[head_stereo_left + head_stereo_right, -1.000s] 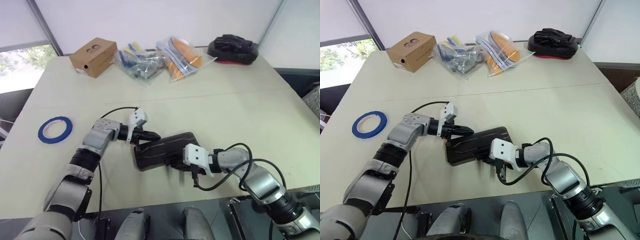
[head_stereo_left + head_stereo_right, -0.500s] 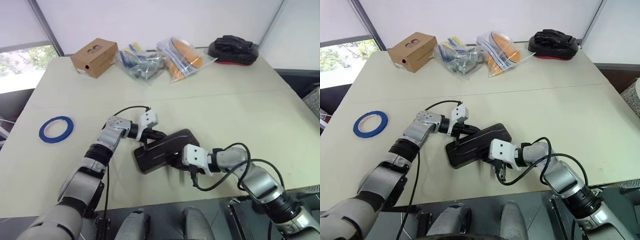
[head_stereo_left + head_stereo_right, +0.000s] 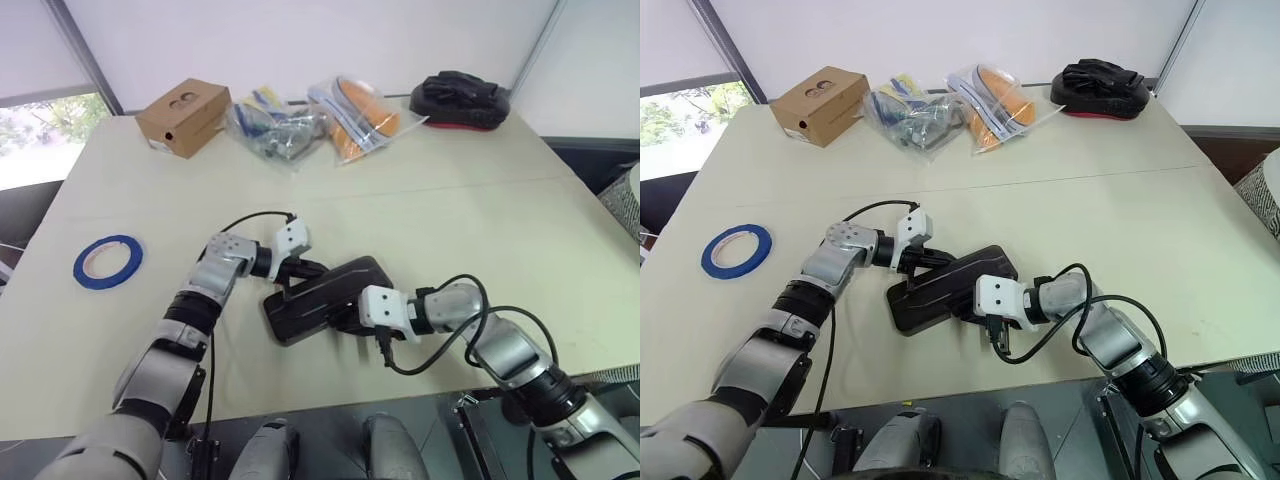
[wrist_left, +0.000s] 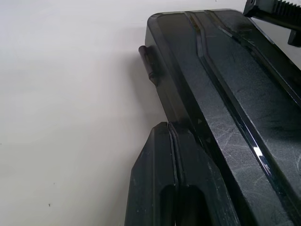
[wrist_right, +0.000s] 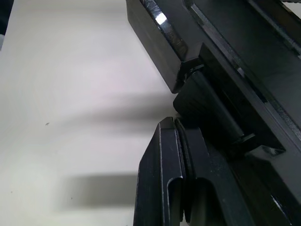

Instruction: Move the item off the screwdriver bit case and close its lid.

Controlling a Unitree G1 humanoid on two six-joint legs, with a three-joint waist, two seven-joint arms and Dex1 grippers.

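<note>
The flat, dark grey-blue plastic screwdriver bit case (image 3: pixel 320 298) is seen near the middle of the pale beige table (image 3: pixel 480 220), its smoky translucent lid (image 4: pixel 244 94) lowered over it. The left gripper (image 3: pixel 303 268) is pressed against the case's far left edge with its black fingers (image 4: pixel 164 183) together, nothing held between them. The right gripper (image 3: pixel 345 318) is set against the near right edge, its fingers (image 5: pixel 174 179) likewise shut and empty. The thin blue roll of tape (image 3: pixel 108 261) with a white core is found well apart from the case, close to the table's left edge. Open tabletop is left to the right of the case and between it and the far row of things: a brown cardboard box (image 3: pixel 184 116), clear plastic bags (image 3: pixel 330 118) and a black padded object (image 3: pixel 462 96). The latch side of the lid is covered by the right gripper, so whether it is fully closed cannot be made out
</note>
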